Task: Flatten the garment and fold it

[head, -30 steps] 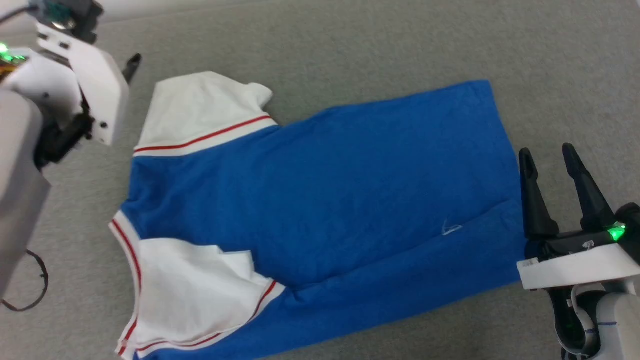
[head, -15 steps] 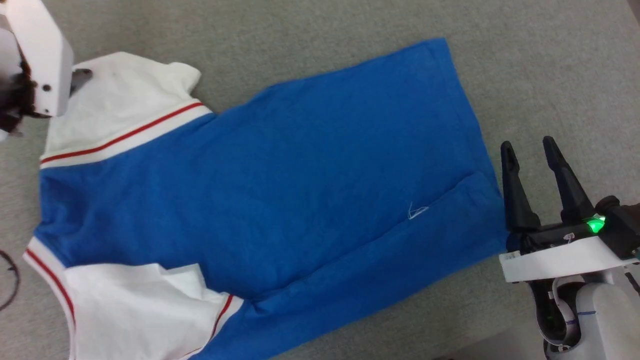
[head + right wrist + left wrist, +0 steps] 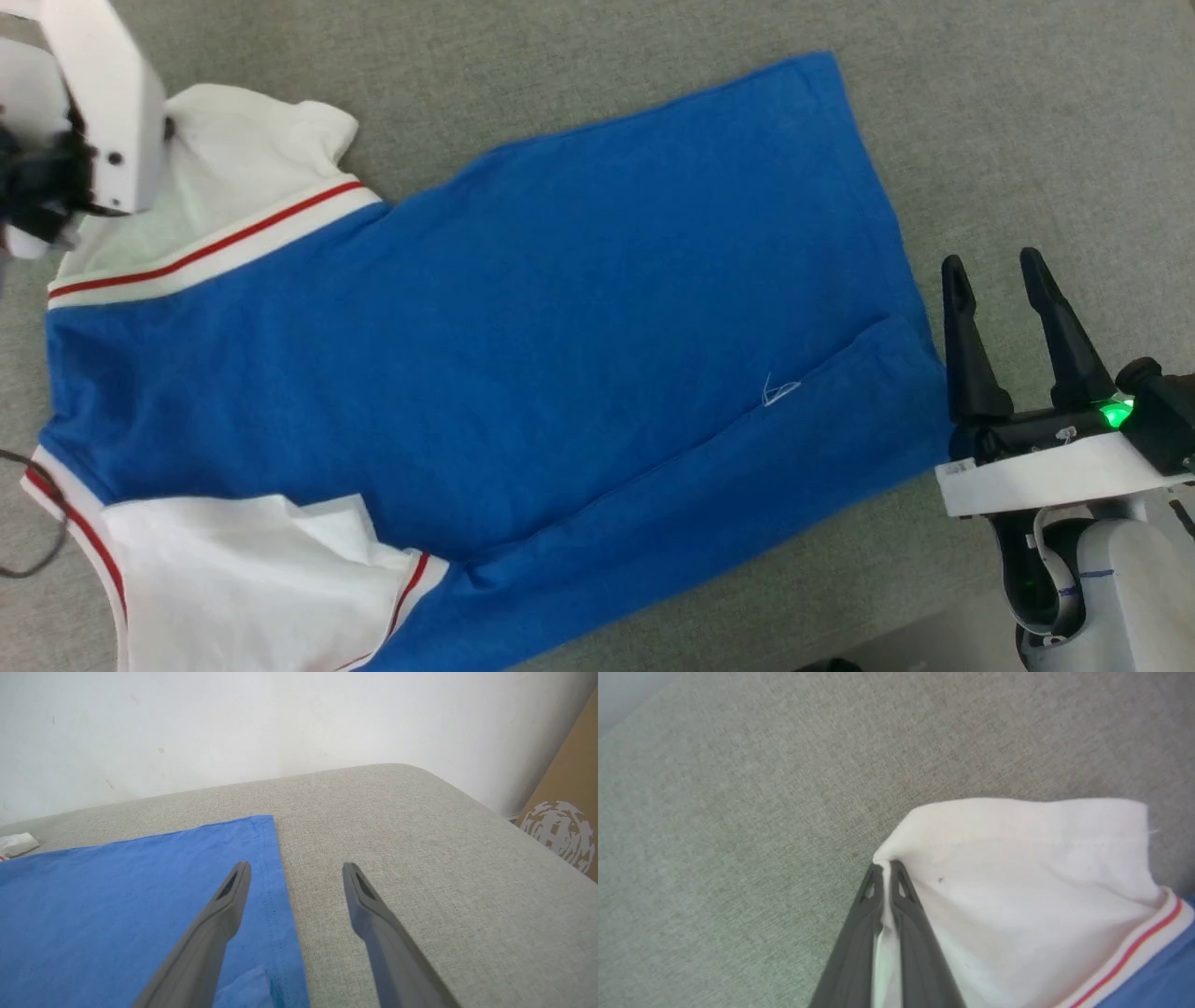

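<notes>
Left end effector [image 3: 886,870] has closed onto the garment [image 3: 523,308] sleeve; right end effector [image 3: 991,263] stays spread.

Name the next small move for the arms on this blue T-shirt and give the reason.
Probably draw the left gripper outward, away from the shirt body: its jaws are shut on the corner of the bunched white short sleeve of the royal-blue jersey T-shirt, so a pull should flatten it. The right gripper hangs open by the hem.
</notes>
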Robot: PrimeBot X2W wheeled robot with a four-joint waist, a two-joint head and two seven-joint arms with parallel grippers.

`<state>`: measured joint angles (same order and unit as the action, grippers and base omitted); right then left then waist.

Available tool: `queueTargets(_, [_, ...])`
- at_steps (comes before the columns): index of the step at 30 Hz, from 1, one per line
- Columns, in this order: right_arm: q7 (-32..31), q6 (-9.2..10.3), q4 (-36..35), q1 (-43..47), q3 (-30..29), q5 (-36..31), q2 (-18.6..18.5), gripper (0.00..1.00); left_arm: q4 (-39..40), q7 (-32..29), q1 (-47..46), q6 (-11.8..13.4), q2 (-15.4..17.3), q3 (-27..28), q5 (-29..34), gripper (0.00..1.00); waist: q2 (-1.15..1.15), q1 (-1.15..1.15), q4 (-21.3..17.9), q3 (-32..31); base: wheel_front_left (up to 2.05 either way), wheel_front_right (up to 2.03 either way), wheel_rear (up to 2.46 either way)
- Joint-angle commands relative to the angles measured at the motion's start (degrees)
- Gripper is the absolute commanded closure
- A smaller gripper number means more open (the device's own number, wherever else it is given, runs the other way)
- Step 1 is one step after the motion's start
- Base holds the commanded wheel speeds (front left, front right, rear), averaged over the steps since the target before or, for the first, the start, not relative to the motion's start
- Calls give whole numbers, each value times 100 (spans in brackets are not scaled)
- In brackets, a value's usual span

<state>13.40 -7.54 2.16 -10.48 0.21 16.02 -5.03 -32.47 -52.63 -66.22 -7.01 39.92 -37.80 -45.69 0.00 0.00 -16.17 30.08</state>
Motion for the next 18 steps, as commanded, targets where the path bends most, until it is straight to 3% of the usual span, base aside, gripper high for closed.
queueTargets(1, [33,5,8,-74,-20,-39,23,0,-90,44,246,14,-49,-72,22,100,0,0,41,-54,0,0,0])
queueTargets(9, [-270,5,-69,-40,-196,-8,-286,0,-15,1456,397,124,-241,-72,443,100,0,0,415,-602,0,0,0])
queueTargets(18, [-1877,5,-233,-41,-256,244,-994,0,515,2907,1006,237,-618,-278,817,100,0,0,1054,-1152,0,0,0])
